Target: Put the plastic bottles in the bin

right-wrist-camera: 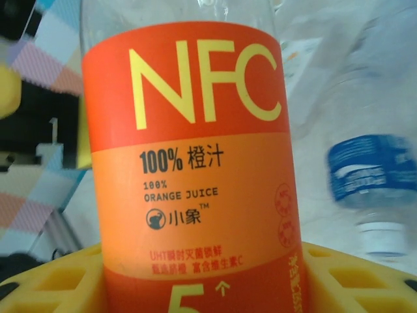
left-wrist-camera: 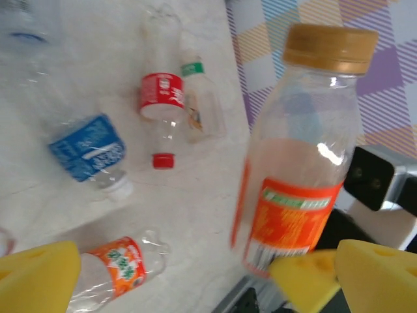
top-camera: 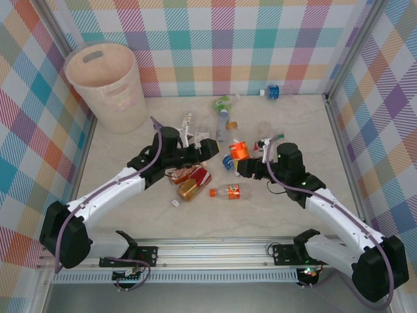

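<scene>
right gripper (right-wrist-camera: 205, 283) is clamped on the orange juice bottle (right-wrist-camera: 189, 163), yellow pads snug on both sides of its lower end, bottle standing upright near the middle of the top view; left gripper (left-wrist-camera: 195, 280) is spread wide, just beside that bottle; a blue-label bottle (left-wrist-camera: 88, 149), a red-label bottle (left-wrist-camera: 161, 98) and a few others lie scattered mid-table; the bin (top-camera: 124, 98) stands in the upper left corner, well apart from both grippers
</scene>
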{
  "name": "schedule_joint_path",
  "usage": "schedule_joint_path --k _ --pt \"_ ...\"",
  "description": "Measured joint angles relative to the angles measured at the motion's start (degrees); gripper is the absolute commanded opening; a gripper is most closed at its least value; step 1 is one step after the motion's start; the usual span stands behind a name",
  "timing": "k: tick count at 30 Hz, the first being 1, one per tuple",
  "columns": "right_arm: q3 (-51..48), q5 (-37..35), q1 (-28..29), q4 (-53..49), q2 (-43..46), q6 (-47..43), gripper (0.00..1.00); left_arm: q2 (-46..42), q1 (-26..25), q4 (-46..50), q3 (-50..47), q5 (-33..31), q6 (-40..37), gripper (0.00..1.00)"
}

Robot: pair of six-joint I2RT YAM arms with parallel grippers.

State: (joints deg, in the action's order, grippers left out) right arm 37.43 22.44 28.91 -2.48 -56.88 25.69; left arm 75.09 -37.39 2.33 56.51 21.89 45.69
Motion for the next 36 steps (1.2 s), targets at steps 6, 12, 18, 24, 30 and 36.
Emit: schedule_joint_path --k 6,12,18,24,30,36 --pt "0.0 1.9 6.3 -0.1 -1.5 0.0 0.56 3.8 -2.7 -1.0 3.7 -1.7 0.9 1.00" --pt "0.0 2.0 8.3 0.8 -3.7 0.3 0.56 7.2 -2.7 -1.0 4.8 -2.6 2.8 0.95" --pt "0.1 -0.2 8.3 3.5 -6.1 0.9 0.61 8.7 -3.7 1.3 4.9 -1.9 3.2 0.84" --pt "0.1 -0.5 8.3 6.8 -6.8 1.0 0.62 8.7 -3.7 2.5 5.2 -2.9 3.3 0.69" --pt "0.1 1.3 8.3 10.3 -8.1 -0.1 0.73 9.8 -3.4 4.2 7.7 -1.6 2.9 0.59" --pt "1.7 2.1 8.3 10.6 -8.3 -3.7 1.00 12.1 -0.7 7.8 11.7 -0.3 1.8 0.56"
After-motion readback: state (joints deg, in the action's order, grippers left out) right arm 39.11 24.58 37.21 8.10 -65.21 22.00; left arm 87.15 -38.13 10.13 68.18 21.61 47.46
